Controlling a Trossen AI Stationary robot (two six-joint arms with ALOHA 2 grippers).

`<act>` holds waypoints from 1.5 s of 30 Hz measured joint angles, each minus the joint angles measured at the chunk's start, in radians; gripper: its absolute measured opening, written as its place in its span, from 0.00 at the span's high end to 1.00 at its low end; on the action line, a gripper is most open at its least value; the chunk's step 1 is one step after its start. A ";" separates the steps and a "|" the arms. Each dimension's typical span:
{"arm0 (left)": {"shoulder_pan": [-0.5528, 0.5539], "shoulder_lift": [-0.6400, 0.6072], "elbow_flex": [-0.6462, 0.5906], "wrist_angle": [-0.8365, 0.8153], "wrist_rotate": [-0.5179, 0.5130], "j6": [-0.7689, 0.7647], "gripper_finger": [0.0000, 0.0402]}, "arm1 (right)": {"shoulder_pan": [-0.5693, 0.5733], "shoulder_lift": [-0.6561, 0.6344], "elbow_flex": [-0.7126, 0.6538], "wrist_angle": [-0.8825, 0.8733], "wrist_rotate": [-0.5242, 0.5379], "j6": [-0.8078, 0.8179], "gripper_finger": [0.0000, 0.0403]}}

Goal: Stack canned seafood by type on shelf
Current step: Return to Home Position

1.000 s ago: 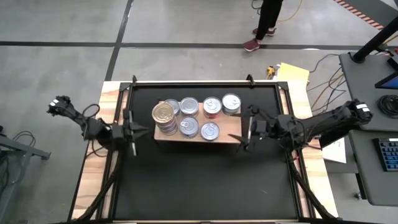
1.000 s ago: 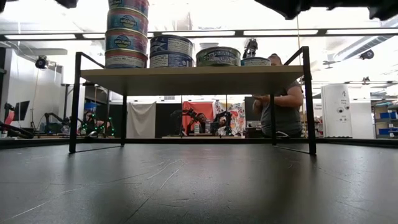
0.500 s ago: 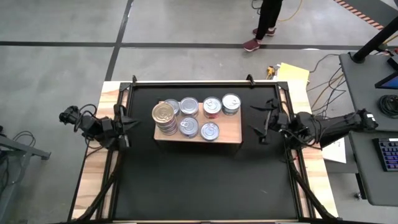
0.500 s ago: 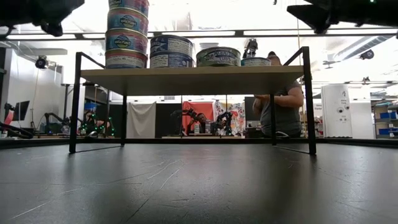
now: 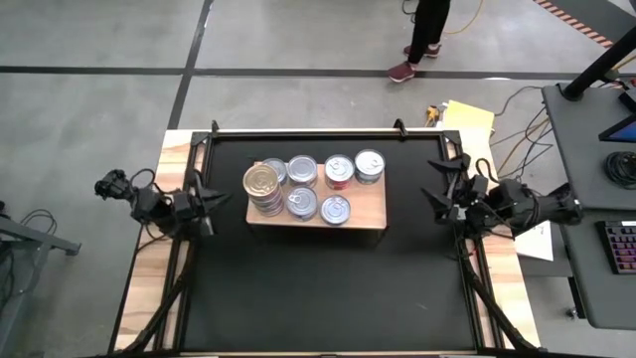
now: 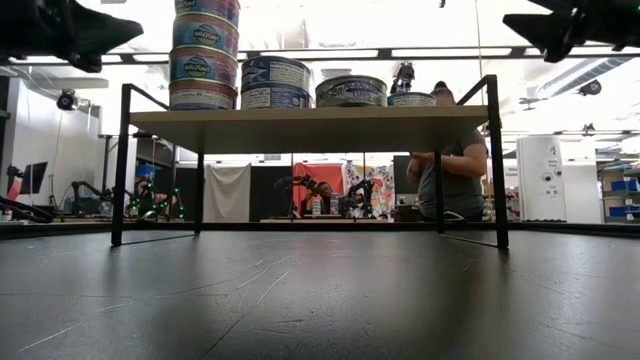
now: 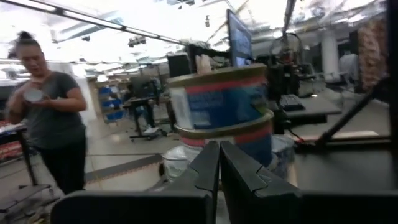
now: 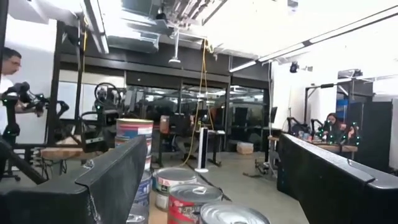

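Black mat holds the wooden shelf. Cans sit on it in little towers, likely one kind each. The left claw, pinched closed, and the right claw, spread wide, wait beside the shelf, since stacking looks finished.

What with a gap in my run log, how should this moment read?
left gripper: shut, empty, left of shelf | right gripper: open, empty, right of shelf | cans: stacked on shelf, tallest at left end
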 joint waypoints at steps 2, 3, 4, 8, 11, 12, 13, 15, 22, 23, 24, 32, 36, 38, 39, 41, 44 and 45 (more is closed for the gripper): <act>0.000 0.000 -0.012 -0.013 0.023 -0.021 1.00 | 0.000 -0.048 -0.005 -0.046 0.000 0.002 0.12; 0.000 0.000 -0.020 -0.015 0.032 -0.029 1.00 | 0.000 -0.070 -0.010 -0.065 0.000 0.003 0.12; 0.000 0.000 -0.031 -0.012 0.039 -0.036 1.00 | 0.000 -0.093 -0.015 -0.079 0.000 0.006 0.12; 0.000 0.000 -0.095 0.054 0.040 -0.043 1.00 | 0.000 -0.126 -0.048 -0.092 0.008 0.016 0.12; 0.000 0.000 -0.151 0.143 0.040 -0.042 1.00 | 0.000 -0.113 -0.071 -0.089 0.024 0.035 0.12; 0.000 0.001 -0.155 0.138 0.041 -0.044 1.00 | 0.000 -0.115 -0.082 -0.089 0.028 0.041 0.12; 0.000 0.002 -0.153 0.125 0.044 -0.063 1.00 | 0.000 -0.117 -0.093 -0.084 0.028 0.048 0.12; 0.000 0.004 -0.154 0.106 0.047 -0.076 1.00 | 0.000 -0.124 -0.127 -0.056 0.028 0.055 0.12; 0.001 0.001 -0.155 0.080 0.040 -0.082 1.00 | -0.001 -0.116 -0.157 -0.135 0.025 0.066 0.12; 0.001 0.002 -0.155 0.076 0.040 -0.084 1.00 | -0.001 -0.117 -0.157 -0.142 0.025 0.055 0.12; 0.001 0.003 -0.155 0.072 0.038 -0.088 1.00 | -0.001 -0.117 -0.157 -0.144 0.025 0.039 0.12; 0.002 0.016 -0.152 0.064 0.038 -0.100 1.00 | -0.001 -0.116 -0.157 -0.140 0.029 -0.002 0.12; 0.002 0.022 -0.143 0.067 0.038 -0.100 1.00 | 0.000 -0.112 -0.158 -0.141 0.026 -0.002 0.12; 0.002 0.022 -0.143 0.065 0.038 -0.100 1.00 | 0.000 -0.112 -0.158 -0.143 0.025 -0.002 0.12; 0.002 0.022 -0.143 0.065 0.038 -0.100 1.00 | 0.000 -0.112 -0.158 -0.143 0.025 -0.002 0.12; 0.002 0.022 -0.143 0.065 0.038 -0.100 1.00 | 0.000 -0.112 -0.158 -0.143 0.025 -0.002 0.12; 0.002 0.022 -0.143 0.065 0.038 -0.100 1.00 | 0.000 -0.112 -0.158 -0.143 0.025 -0.002 0.12; 0.002 0.022 -0.143 0.065 0.038 -0.100 1.00 | 0.000 -0.112 -0.158 -0.143 0.025 -0.002 0.12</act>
